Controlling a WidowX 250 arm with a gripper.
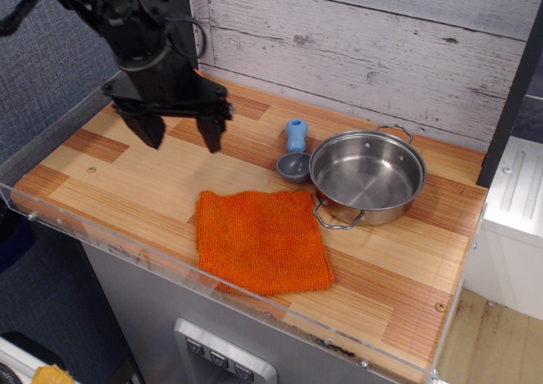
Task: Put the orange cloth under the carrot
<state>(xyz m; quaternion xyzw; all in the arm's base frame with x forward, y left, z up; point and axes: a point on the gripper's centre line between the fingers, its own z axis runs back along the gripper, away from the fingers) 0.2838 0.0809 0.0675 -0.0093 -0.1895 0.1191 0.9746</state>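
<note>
The orange cloth (pixel 261 240) lies flat on the wooden counter near the front edge, left of the steel pot. My gripper (pixel 181 138) hangs open and empty above the counter, up and to the left of the cloth, its two black fingers wide apart. The carrot is hidden behind the arm at the back left and does not show.
A steel pot (pixel 368 176) with two handles stands right of the cloth. A blue-handled grey scoop (pixel 294 153) sits against the pot's left side. A clear acrylic rim (pixel 110 244) runs along the counter's front edge. A plank wall stands behind.
</note>
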